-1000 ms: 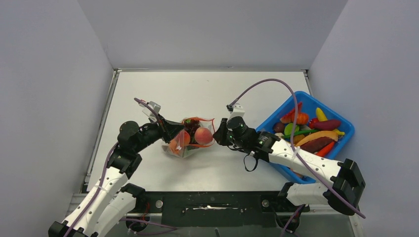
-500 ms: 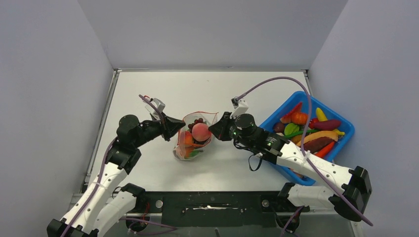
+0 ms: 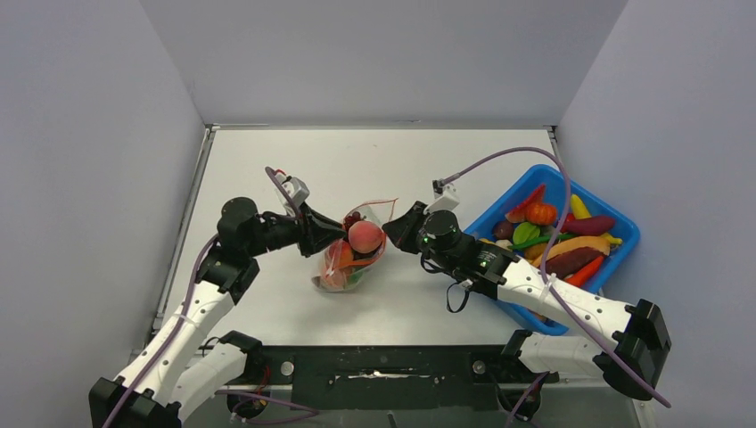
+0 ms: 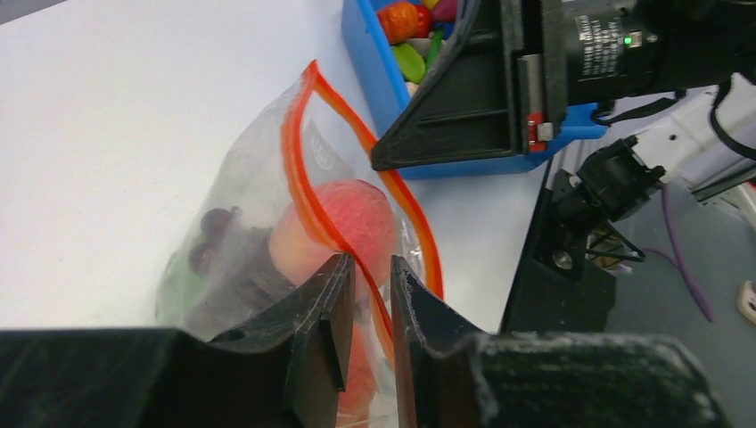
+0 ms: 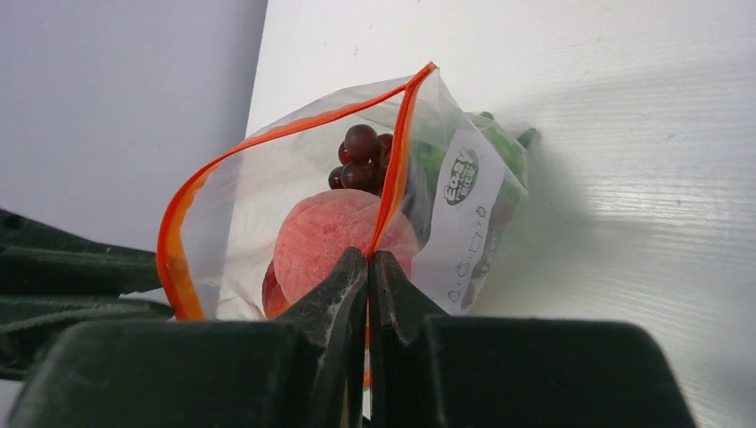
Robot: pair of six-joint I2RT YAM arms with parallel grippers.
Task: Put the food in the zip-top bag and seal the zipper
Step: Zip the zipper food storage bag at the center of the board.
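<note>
At 12 o'clock from the arm bases, mid-desk (image 3: 267, 160), a small clear crinkly zip-top bag (image 3: 349, 267) holds a pink round toy fruit (image 3: 364, 237) and dark purple grapes (image 3: 353, 217). The left jaws are opening around its orange-red zipper strip (image 5: 398, 160) from 9 o'clock, and the right jaws pinch it from 3 o'clock.

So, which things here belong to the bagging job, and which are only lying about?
Job in hand: zip-top bag, its zipper, the peach and grapes inside it, left gripper, letting go of the bag's mouth, and right gripper, pinching it.

Lying about: blue bin and the toy food in it, though some may be bagged later.
</note>
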